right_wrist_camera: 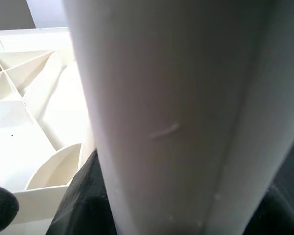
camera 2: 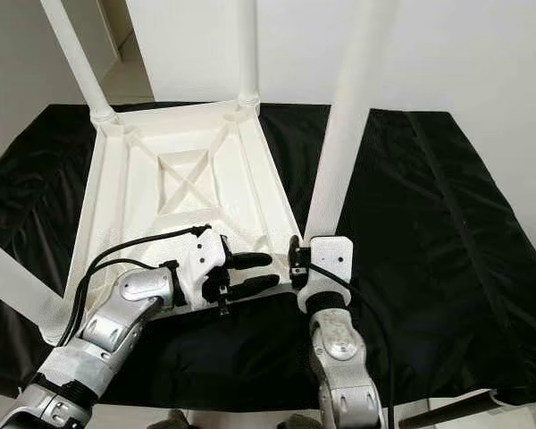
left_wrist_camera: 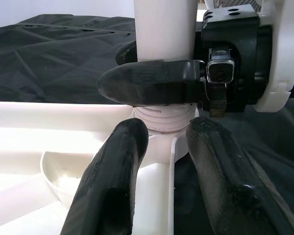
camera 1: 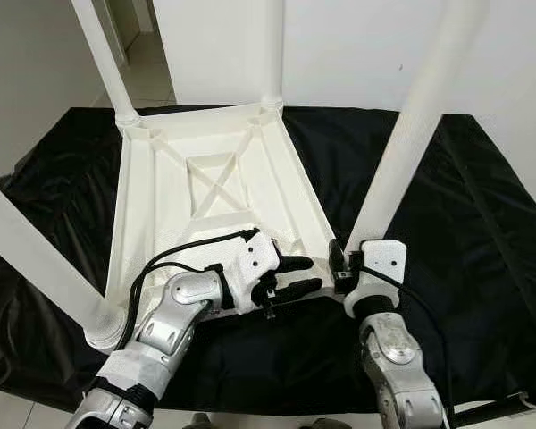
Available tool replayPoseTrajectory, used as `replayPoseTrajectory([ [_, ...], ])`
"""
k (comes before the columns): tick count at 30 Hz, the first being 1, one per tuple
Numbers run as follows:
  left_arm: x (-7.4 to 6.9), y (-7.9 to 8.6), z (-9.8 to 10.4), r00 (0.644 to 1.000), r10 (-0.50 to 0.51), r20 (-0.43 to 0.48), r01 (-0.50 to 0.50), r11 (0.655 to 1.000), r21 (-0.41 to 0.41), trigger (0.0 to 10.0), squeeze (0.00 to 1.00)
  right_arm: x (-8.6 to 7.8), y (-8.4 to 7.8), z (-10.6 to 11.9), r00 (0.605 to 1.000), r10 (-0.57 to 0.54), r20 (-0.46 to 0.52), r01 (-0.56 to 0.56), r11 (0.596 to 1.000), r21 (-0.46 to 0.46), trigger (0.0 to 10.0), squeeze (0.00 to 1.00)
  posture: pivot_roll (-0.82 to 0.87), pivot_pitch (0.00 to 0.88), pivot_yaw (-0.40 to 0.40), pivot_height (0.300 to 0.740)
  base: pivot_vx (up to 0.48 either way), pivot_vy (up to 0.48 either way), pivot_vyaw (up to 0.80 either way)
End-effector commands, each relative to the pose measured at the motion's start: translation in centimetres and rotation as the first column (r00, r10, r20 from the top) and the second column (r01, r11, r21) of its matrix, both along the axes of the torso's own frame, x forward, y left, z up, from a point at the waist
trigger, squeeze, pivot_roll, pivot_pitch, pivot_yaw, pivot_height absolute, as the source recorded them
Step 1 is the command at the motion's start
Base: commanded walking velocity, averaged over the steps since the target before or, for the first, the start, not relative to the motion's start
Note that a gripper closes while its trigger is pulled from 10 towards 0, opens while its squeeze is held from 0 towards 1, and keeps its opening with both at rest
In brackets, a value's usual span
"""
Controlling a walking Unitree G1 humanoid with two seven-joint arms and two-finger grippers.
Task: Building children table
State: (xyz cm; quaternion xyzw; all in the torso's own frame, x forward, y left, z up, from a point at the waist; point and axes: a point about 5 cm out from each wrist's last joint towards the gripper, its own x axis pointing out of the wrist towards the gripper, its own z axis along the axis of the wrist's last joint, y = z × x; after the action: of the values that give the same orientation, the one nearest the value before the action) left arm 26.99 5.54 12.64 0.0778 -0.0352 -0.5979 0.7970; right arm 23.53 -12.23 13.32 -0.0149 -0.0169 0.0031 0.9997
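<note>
Seating the fourth leg

Your right gripper (left_wrist_camera: pixel 186 81) clasps the table leg (camera 1: pixel 409 134) at the upturned tabletop (camera 1: pixel 161 197)'s near corner on the black-draped worktop (camera 1: pixel 482 232); left gripper (camera 1: pixel 297 275) open alongside. Keep it upright while twisting the threads home.

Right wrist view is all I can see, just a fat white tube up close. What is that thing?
Observer: It is a table leg, standing up from the near right corner of an upside-down white children's table lying on a black cloth.
Operator: Is the robot holding it?
Observer: Yes, the right gripper has its jaws closed around the leg's base.
Operator: And the other arm?
Observer: The left gripper sits beside that corner, jaws open, at the table's edge.
</note>
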Motion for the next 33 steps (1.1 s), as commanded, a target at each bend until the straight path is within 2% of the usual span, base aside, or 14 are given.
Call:
replayPoseTrajectory([
  [1, -0.1, -0.1, -0.2, 1.000, -0.012, 0.003, 0.012, 1.000, 0.016, 10.0, 0.00, 0.0, 0.0, 0.5, 1.000, -0.010, 0.012, 0.010, 1.000, 0.019, 10.0, 0.00, -0.09, 0.000, 0.031, 0.740, 0.000, 0.000, 0.00],
  [2, -0.1, -0.1, -0.2, 1.000, -0.012, 0.003, 0.012, 1.000, 0.016, 10.0, 0.00, 0.0, 0.0, 0.5, 1.000, -0.010, 0.012, 0.010, 1.000, 0.019, 10.0, 0.00, -0.09, 0.000, 0.031, 0.740, 0.000, 0.000, 0.00],
  [3, -0.1, -0.1, -0.2, 1.000, -0.012, 0.004, 0.012, 1.000, 0.016, 10.0, 0.00, 0.0, -0.1, 0.6, 1.000, -0.007, 0.014, 0.007, 0.999, 0.032, 10.0, 0.27, -0.09, 0.000, 0.031, 0.740, 0.000, 0.000, 0.00],
  [4, 0.0, -0.1, -0.2, 1.000, -0.012, 0.004, 0.012, 1.000, 0.016, 10.0, 0.00, 0.0, -0.2, 0.6, 1.000, -0.004, 0.015, 0.004, 0.999, 0.040, 10.0, 0.27, -0.09, 0.000, 0.032, 0.740, 0.000, 0.000, 0.00],
  [5, 0.0, -0.1, -0.1, 1.000, -0.012, 0.005, 0.012, 1.000, 0.015, 10.0, 0.00, 0.0, -0.3, 0.7, 1.000, 0.006, 0.020, -0.007, 0.999, 0.052, 10.0, 1.00, -0.09, 0.000, 0.029, 0.740, 0.000, 0.000, 0.00],
  [10, 0.0, -0.1, -0.1, 1.000, -0.012, 0.007, 0.011, 1.000, 0.015, 10.0, 0.00, -0.1, -0.8, 1.0, 0.999, 0.015, 0.033, -0.016, 0.999, 0.045, 10.0, 1.00, -0.09, 0.000, 0.029, 0.740, 0.000, 0.000, 0.00],
  [11, 0.0, -0.1, 0.0, 1.000, -0.008, 0.010, 0.008, 1.000, 0.016, 10.0, 0.00, -0.2, -1.6, 1.0, 0.995, 0.092, 0.027, -0.093, 0.995, 0.021, 10.0, 0.00, -0.08, 0.000, 0.028, 0.740, 0.000, 0.000, 0.00],
  [12, 0.1, -0.1, 0.0, 1.000, -0.007, 0.011, 0.007, 1.000, 0.016, 10.0, 0.00, -0.3, -1.9, 1.0, 0.991, 0.134, 0.022, -0.134, 0.991, 0.014, 10.0, 0.00, -0.08, 0.000, 0.028, 0.740, 0.000, 0.000, 0.00],
  [14, 0.1, -0.1, 0.0, 1.000, -0.007, 0.011, 0.007, 1.000, 0.016, 10.0, 0.00, -0.3, -1.9, 1.0, 0.991, 0.134, 0.022, -0.134, 0.991, 0.014, 10.0, 0.00, -0.08, 0.000, 0.028, 0.740, 0.000, 0.000, 0.00],
  [16, 0.1, -0.1, 0.0, 1.000, -0.006, 0.012, 0.006, 1.000, 0.015, 10.0, 0.00, -0.2, -2.5, 0.9, 0.975, 0.223, 0.010, -0.223, 0.974, -0.041, 10.0, 0.00, -0.08, 0.000, 0.029, 0.740, 0.000, 0.000, 0.00],
  [17, 0.1, -0.1, 0.0, 1.000, -0.006, 0.012, 0.006, 1.000, 0.015, 10.0, 0.00, -0.2, -2.5, 0.9, 0.975, 0.223, 0.010, -0.223, 0.974, -0.041, 10.0, 0.00, -0.08, 0.000, 0.029, 0.740, 0.000, 0.000, 0.00],
  [20, 0.2, -0.2, 0.1, 1.000, -0.003, 0.015, 0.002, 1.000, 0.014, 10.0, 0.00, 0.2, -3.5, 0.6, 0.936, 0.353, -0.016, -0.352, 0.930, -0.104, 10.0, 0.00, -0.08, 0.000, 0.032, 0.740, 0.000, 0.000, 0.00],
  [27, 0.3, -0.2, 0.2, 1.000, 0.006, 0.018, -0.006, 1.000, 0.011, 10.0, 0.00, 1.1, -4.1, 0.5, 0.903, 0.430, -0.027, -0.429, 0.894, -0.132, 10.0, 0.00, -0.07, 0.000, 0.031, 0.740, 0.000, 0.000, 0.00],
  [33, 0.2, 0.0, 0.3, 1.000, -0.007, 0.008, 0.007, 1.000, 0.010, 10.0, 0.00, 2.6, -4.3, 0.5, 0.840, 0.539, -0.058, -0.541, 0.825, -0.164, 10.0, 0.00, -0.07, 0.000, 0.033, 0.740, 0.000, 0.000, 0.00],
])
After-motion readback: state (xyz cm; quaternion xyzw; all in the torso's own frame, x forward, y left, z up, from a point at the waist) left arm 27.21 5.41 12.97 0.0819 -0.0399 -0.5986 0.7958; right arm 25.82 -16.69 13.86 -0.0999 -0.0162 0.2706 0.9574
